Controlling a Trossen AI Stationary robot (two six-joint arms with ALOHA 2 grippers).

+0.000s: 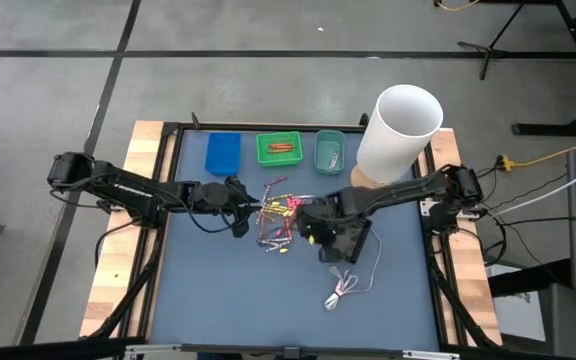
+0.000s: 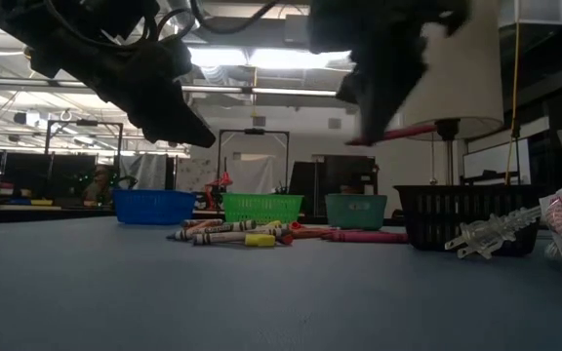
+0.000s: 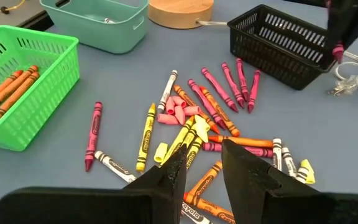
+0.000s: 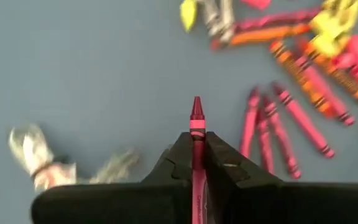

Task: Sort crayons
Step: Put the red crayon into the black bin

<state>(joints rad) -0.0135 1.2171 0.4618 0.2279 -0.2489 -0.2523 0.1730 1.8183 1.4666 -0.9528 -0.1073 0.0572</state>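
Several crayons (image 3: 191, 124) in pink, orange, yellow and white lie loose in a heap on the blue-grey table, also seen in the high view (image 1: 280, 218). My left gripper (image 3: 204, 165) hovers open above the heap's near side, with nothing between its fingers. My right gripper (image 4: 197, 140) is above the table to the right of the heap, shut on one dark pink crayon (image 4: 197, 118). The low view shows that crayon (image 2: 403, 131) well above the tabletop. My right gripper pinches the dark pink crayon between its two fingers, on the wrapped shaft (image 4: 197, 134) a little behind the pointed tip, which sticks out past them. The fingers come steeply from above. The crayon is lifted clear of the table and lies nearly level in the low view.
Along the far edge stand a blue tray (image 1: 223, 152), a green tray (image 1: 280, 148) holding orange crayons, and a teal tray (image 1: 330, 150). A black basket (image 3: 278, 37) sits right of the heap. A white lamp (image 1: 398, 130) and its cable with plug (image 1: 343, 290) stand to the right.
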